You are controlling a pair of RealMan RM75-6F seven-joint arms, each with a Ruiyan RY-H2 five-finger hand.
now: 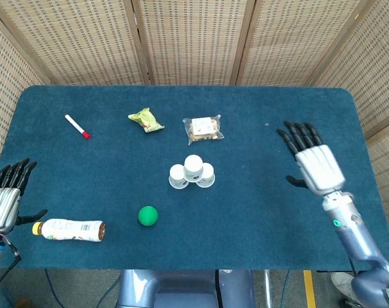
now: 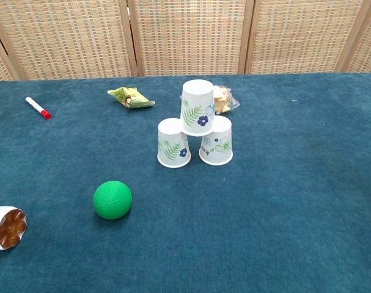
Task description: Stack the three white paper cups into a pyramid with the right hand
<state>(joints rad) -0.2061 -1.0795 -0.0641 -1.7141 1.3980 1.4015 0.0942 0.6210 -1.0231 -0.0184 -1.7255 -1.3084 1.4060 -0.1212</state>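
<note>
Three white paper cups with leaf and flower prints stand upside down as a pyramid near the table's middle. The top cup rests on the left cup and the right cup. My right hand hovers far to the right of the cups, fingers spread, holding nothing; the chest view does not show it. My left hand stays at the table's left edge, fingers apart and empty.
A green ball lies in front of the cups on the left. A bottle lies near my left hand. A red-capped marker, a green snack packet and a clear snack bag lie behind the cups.
</note>
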